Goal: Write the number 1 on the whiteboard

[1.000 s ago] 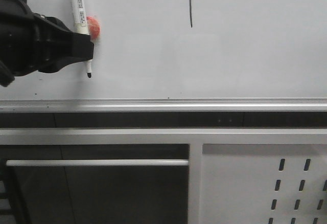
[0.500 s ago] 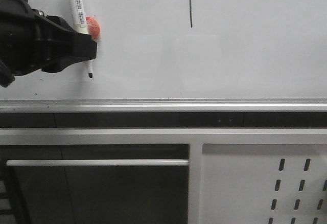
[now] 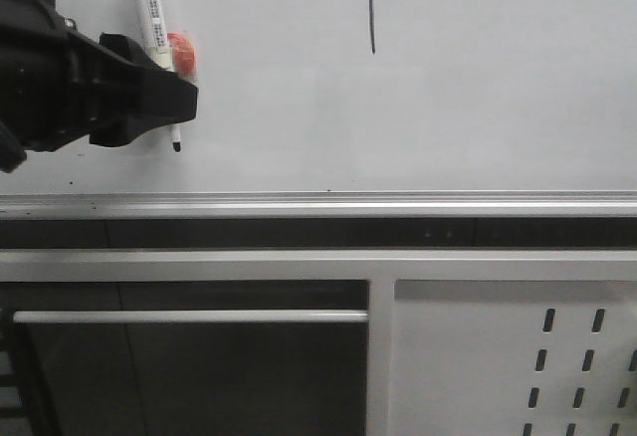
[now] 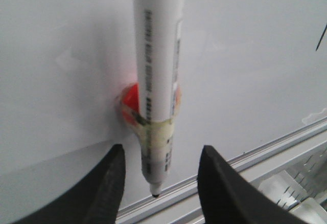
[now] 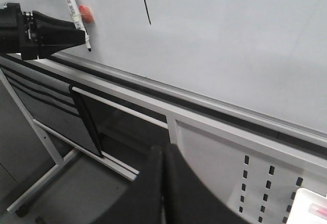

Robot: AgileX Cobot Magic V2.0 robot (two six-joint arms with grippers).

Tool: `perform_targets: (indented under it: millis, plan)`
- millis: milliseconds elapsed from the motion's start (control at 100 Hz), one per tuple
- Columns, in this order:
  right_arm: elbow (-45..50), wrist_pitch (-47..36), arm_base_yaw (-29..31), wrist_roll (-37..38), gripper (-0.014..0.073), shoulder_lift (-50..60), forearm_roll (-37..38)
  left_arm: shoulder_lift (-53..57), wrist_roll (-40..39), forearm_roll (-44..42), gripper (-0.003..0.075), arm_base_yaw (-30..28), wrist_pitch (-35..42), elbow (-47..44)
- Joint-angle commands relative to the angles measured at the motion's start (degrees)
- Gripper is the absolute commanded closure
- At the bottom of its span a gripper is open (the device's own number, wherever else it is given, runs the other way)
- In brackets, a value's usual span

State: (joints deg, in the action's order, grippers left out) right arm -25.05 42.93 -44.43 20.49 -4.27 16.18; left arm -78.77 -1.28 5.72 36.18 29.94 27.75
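Observation:
The whiteboard [image 3: 478,88] fills the upper front view. The number 1 [image 3: 372,8] is a thin black stroke at its top middle; it also shows in the right wrist view [image 5: 146,4]. A white marker pen [image 3: 151,8] hangs tip down on the board, taped to a red magnet [image 3: 183,53]. My left gripper [image 3: 182,100] is open, with one finger on each side of the pen's lower end [image 4: 157,81] and a gap on both sides. My right gripper [image 5: 163,183] is shut and empty, low and away from the board.
A silver edge rail [image 3: 318,203] runs under the board. Below it stand a white metal panel with slotted holes [image 3: 518,356] and a horizontal bar [image 3: 189,317] over a dark opening. A frame with wheels [image 5: 30,193] stands on the floor.
My left gripper has opened wider around the pen. The pen and the stroke have not moved.

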Motion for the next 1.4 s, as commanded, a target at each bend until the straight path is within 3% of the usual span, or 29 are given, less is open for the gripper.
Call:
perform_targets:
  millis: [0, 350, 420, 540, 920, 1150, 1390]
  plan:
    - [-1.24, -3.85, 0.41, -0.07, 0.0665, -0.67, 1.37, 2.48, 0.73, -0.12, 0.0410, -0.21, 2.17, 1.70]
    - [-1.24, -3.76, 0.41, -0.07, 0.0665, -0.67, 1.61, 12.21, 2.59, 0.21, 0.0435, -0.21, -2.67, -0.44]
    - [-1.24, -3.76, 0.41, -0.07, 0.0665, -0.67, 1.61, 15.05, 2.59, 0.34, 0.0510, -0.21, -3.58, -2.22]
    - [-1.24, -3.76, 0.41, -0.07, 0.0665, -0.67, 1.61, 21.10, 2.59, 0.34, 0.0742, -0.21, -6.62, -4.76]
    - [-1.24, -0.93, 0.41, -0.07, 0.0665, -0.67, 1.61, 43.54, 2.59, -0.02, 0.0738, -0.21, -18.22, -6.00]
    - [-1.24, -0.93, 0.41, -0.17, 0.0665, -0.67, -0.31, 54.81, 2.59, -0.55, 0.0738, -0.21, -29.55, -7.10]
    - [0.06, -13.34, 0.41, -9.63, 0.0665, 2.83, -0.74, 65.82, 2.59, -1.05, 0.0738, -0.21, -32.94, -11.14]
